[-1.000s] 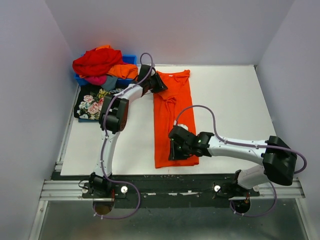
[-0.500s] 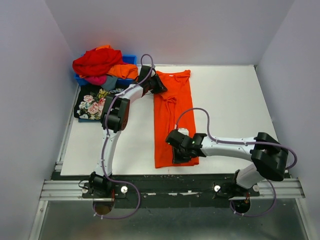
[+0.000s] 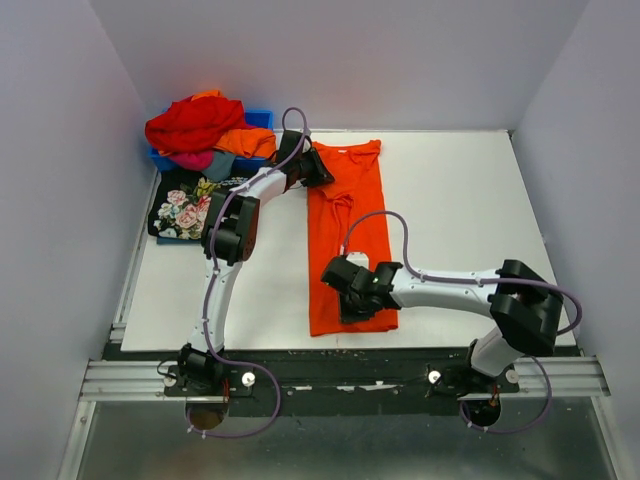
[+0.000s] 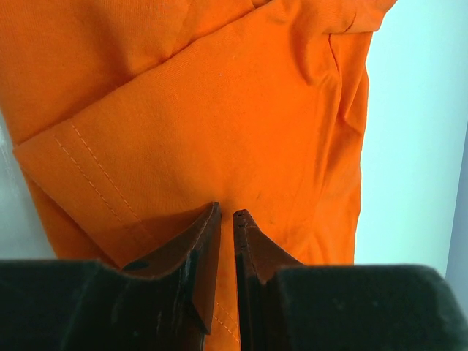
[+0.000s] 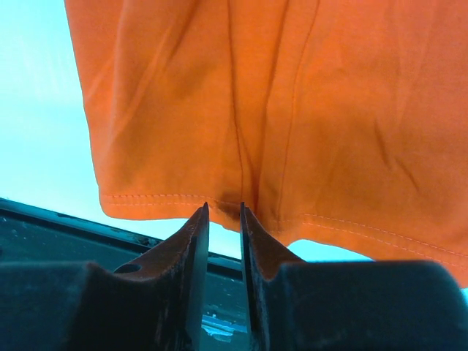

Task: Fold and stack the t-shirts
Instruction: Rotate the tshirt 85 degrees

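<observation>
Over the last second my right arm (image 3: 450, 288) has shifted only slightly, elbow drawing in from the bench's right side and the wrist staying over the near hem of the orange t-shirt (image 3: 345, 215) near its middle. My right jaws are pressed nearly together there, just above that hem, with small creases running up the cloth from the tips. My left arm (image 3: 232, 225) has not shifted: it reaches to the far left corner of the same shirt, beside the collar, and my left jaws are likewise closed to a thin slit with orange cloth lying beneath them, next to a stitched sleeve hem. The shirt lies as a long narrow strip, folded lengthwise, down the middle of the white bench (image 3: 460, 200), collar at the far end and hem close to the near edge. At the far left corner a blue bin (image 3: 260, 117) carries a heap topped by a red t-shirt (image 3: 195, 120), with orange, pink and grey cloth beneath; a black t-shirt (image 3: 182, 210) printed with roses lies flat just in front of it. Plain pale walls (image 3: 60, 200) close in three sides, and a metal rail (image 3: 340, 375) runs along the near edge.
</observation>
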Controlling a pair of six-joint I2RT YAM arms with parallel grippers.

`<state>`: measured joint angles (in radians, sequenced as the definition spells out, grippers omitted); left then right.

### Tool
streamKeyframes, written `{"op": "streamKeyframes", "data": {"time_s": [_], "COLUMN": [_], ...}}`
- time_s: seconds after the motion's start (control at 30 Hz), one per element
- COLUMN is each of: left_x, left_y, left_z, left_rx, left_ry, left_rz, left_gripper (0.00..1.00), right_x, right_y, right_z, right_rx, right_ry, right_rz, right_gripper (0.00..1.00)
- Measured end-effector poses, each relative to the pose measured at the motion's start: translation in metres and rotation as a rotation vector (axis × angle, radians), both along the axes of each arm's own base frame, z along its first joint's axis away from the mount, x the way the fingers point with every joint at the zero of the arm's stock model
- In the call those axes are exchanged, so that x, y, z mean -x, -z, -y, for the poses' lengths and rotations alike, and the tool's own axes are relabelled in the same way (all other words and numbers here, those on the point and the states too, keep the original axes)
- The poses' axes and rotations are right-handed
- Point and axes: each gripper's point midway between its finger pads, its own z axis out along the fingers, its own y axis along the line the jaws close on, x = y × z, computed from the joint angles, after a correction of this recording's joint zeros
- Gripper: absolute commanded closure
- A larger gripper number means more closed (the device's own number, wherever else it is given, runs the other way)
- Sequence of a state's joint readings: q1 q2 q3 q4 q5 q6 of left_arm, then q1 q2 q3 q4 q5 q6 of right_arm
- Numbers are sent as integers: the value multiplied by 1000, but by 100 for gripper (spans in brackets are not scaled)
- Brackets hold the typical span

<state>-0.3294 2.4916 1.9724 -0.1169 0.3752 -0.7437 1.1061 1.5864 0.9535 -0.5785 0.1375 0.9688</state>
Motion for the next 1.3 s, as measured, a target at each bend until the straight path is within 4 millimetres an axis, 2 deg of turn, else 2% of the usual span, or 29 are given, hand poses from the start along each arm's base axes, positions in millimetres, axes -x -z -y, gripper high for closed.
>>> {"op": "streamKeyframes", "data": {"time_s": [0.13, 0.37, 0.47, 0.57, 0.63, 1.03, 1.1, 1.2, 1.3], "left_x": [0, -2, -2, -3, -2, -4, -5, -5, -5], "left_y": [0, 1, 1, 0, 1, 2, 1, 1, 1], "left_z": [0, 1, 0, 0, 0, 0, 0, 0, 0], "left_rx": [-1, -2, -3, -6, -9, -13, -13, -13, -13], "left_ry": [1, 3, 3, 4, 6, 11, 11, 11, 12], "left_rz": [-2, 0, -1, -1, 0, -4, -3, -3, -5], "left_gripper": [70, 70, 70, 70, 70, 70, 70, 70, 67], "right_x": [0, 3, 4, 6, 7, 24, 27, 29, 30], "right_y": [6, 12, 14, 16, 16, 4, 1, -3, -2], "right_z": [-4, 5, 9, 11, 11, 7, 5, 4, 6], "right_rx": [20, 65, 73, 78, 78, 63, 54, 36, 35], "right_ry": [-7, 3, 5, 6, 6, 1, 2, 13, 24], "right_rz": [-6, -21, -23, -26, -27, -16, -15, -13, -17], "right_gripper": [70, 69, 74, 85, 89, 97, 96, 83, 77]}}
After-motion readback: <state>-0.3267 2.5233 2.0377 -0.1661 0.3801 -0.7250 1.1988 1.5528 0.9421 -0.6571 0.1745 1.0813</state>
